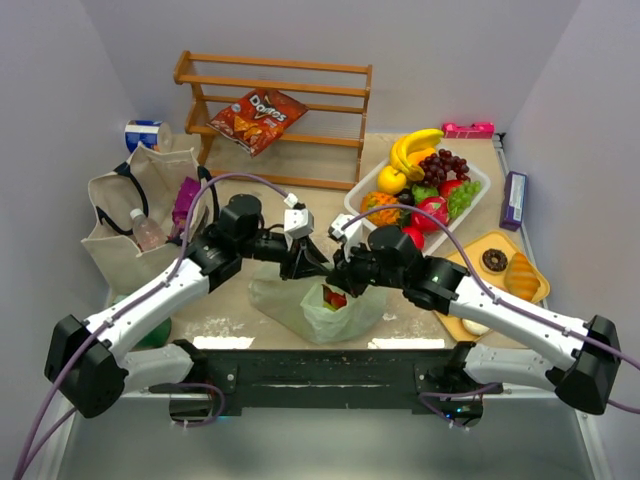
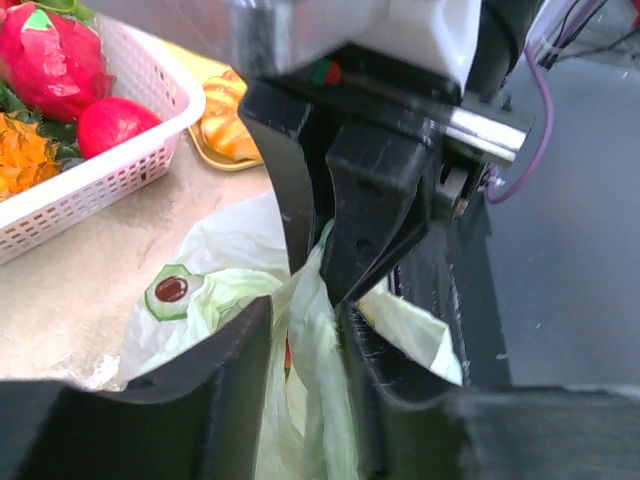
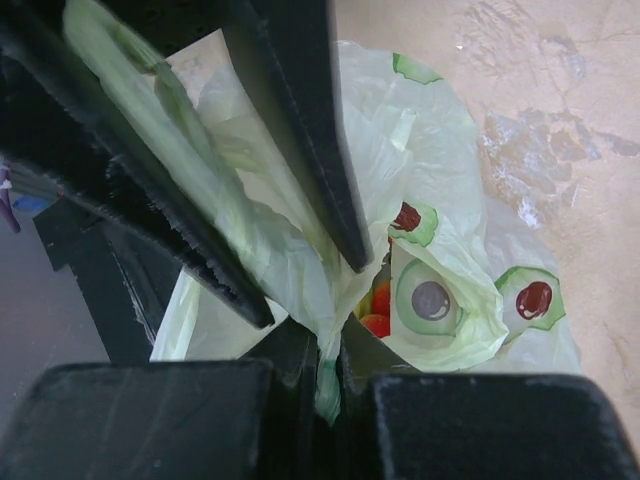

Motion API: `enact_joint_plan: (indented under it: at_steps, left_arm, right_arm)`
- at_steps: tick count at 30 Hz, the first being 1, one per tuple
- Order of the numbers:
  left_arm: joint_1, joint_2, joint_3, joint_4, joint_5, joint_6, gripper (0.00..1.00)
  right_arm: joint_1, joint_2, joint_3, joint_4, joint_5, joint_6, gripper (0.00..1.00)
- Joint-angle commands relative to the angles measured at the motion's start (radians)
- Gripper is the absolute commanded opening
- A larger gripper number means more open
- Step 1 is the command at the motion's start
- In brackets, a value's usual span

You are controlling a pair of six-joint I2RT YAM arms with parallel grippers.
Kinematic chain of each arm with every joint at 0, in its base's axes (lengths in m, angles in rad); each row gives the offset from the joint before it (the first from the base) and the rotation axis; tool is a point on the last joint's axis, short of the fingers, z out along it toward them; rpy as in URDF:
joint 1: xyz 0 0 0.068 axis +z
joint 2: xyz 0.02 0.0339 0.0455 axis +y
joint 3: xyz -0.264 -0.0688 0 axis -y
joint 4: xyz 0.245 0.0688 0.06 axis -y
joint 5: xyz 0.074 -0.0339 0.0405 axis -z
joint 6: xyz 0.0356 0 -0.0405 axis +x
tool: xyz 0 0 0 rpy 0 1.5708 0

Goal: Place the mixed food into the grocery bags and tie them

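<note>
Right pincer (image 3: 328, 365) pinches plastic of the pale green bag (image 3: 450, 170); left pincer (image 2: 305, 315) straddles it, grip unclear.

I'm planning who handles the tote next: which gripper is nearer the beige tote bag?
Left. The left gripper hangs over the pale green bag on the side facing the beige tote; the right gripper is beside it, farther from the tote.

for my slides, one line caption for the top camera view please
The left claw and right claw meet above the pale green plastic bag, the right pinching its top; fruit basket behind.
</note>
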Motion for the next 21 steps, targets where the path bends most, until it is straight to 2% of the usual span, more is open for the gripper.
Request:
enact_joint_plan:
  at_steps: [1,3,5,6,9,12,19,21]
  left_arm:
    - [-0.010,0.015,0.047,-0.041,-0.014,0.050,0.18]
    - [-0.015,0.024,0.050,-0.057,-0.017,0.056,0.00]
    - [-0.017,0.018,0.042,-0.051,-0.037,0.058,0.00]
    - [-0.018,0.010,0.039,-0.045,-0.075,0.055,0.00]
    - [-0.017,-0.034,0.016,-0.019,-0.147,0.052,0.00]
    - [-0.017,-0.079,-0.010,0.015,-0.164,0.043,0.00]
    - [-0.017,-0.103,-0.012,0.014,-0.171,0.047,0.00]
    - [-0.018,-0.106,-0.010,0.006,-0.174,0.052,0.00]
  right_arm:
    - [0.001,-0.043,0.052,-0.024,0.004,-0.034,0.00]
    - [-0.001,-0.054,0.052,-0.035,0.004,-0.038,0.01]
    - [0.001,-0.060,0.058,-0.045,0.002,-0.037,0.11]
    - [-0.001,-0.068,0.060,-0.058,0.004,-0.038,0.33]
    - [-0.001,-0.094,0.052,-0.078,0.013,-0.031,0.67]
    - [-0.001,-0.114,0.031,-0.091,0.036,-0.034,0.81]
    - [-0.001,-0.117,-0.029,-0.072,0.079,-0.049,0.85]
    - [-0.001,-0.103,-0.026,-0.073,0.099,-0.055,0.81]
